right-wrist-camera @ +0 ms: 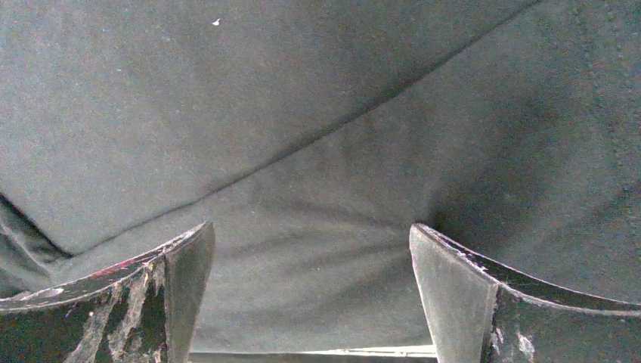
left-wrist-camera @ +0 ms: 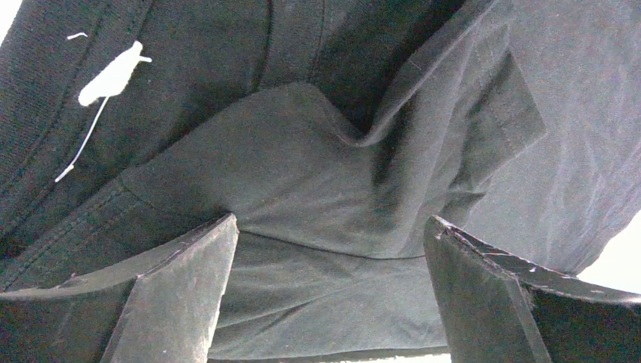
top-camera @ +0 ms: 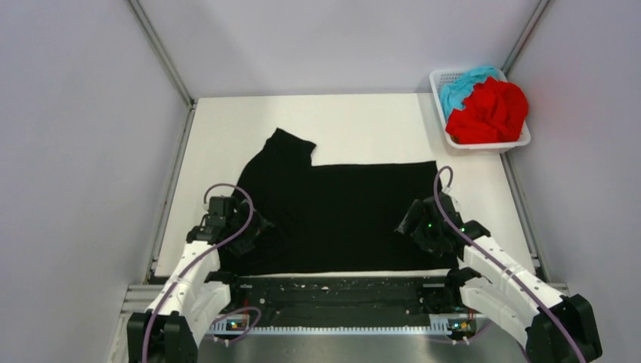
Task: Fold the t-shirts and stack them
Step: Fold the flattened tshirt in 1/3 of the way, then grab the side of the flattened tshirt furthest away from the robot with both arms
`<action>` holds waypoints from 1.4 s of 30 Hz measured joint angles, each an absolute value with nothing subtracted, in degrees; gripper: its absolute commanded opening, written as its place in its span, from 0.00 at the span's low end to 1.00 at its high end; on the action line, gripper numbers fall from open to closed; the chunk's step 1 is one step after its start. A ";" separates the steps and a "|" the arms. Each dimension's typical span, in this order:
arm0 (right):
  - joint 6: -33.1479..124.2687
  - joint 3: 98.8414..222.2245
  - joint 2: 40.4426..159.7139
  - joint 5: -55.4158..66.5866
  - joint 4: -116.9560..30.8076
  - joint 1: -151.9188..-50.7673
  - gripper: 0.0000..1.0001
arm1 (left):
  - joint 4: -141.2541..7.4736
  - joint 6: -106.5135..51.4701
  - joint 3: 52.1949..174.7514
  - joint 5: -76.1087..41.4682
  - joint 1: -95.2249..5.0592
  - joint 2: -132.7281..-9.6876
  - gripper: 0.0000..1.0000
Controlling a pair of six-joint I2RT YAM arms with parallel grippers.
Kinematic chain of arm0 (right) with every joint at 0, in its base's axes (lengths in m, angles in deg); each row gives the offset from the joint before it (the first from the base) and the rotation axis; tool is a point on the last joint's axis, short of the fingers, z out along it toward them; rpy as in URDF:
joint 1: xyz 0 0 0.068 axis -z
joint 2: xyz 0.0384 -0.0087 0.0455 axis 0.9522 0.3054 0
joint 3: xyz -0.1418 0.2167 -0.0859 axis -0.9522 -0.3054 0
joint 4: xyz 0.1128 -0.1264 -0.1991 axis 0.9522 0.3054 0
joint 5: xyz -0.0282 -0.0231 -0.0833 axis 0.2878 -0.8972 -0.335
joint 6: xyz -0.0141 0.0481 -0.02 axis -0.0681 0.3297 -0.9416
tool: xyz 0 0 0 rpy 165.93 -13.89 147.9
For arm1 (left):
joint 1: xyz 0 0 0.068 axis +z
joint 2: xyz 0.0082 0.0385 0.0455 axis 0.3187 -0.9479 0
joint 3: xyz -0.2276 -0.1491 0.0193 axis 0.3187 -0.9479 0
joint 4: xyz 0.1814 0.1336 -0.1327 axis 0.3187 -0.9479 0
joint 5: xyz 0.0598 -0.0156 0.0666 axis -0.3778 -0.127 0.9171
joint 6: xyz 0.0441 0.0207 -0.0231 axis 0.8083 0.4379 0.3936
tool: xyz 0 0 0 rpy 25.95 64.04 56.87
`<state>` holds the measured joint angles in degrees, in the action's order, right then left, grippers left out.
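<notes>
The black t-shirt (top-camera: 340, 212) lies spread on the white table, one sleeve sticking out at the far left. My left gripper (top-camera: 253, 229) is open over the shirt's near left part; in the left wrist view its jaws stand wide apart over folded black cloth (left-wrist-camera: 325, 189) with a white tag. My right gripper (top-camera: 412, 225) is open over the shirt's near right part; the right wrist view shows black cloth (right-wrist-camera: 317, 151) between wide jaws. The red t-shirt (top-camera: 490, 112) and the teal-blue t-shirt (top-camera: 461, 83) lie bunched in the basket.
A white mesh basket (top-camera: 484, 145) stands at the table's far right corner. Grey walls close in the left, right and back. A black rail (top-camera: 340, 291) runs along the near table edge between the arm bases.
</notes>
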<state>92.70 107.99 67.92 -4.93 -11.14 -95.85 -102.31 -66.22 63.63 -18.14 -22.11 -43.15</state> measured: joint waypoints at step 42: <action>71.74 139.46 100.64 -30.61 -23.46 -93.28 0.98 | -112.72 -35.27 173.77 -4.28 -27.45 -138.71 0.87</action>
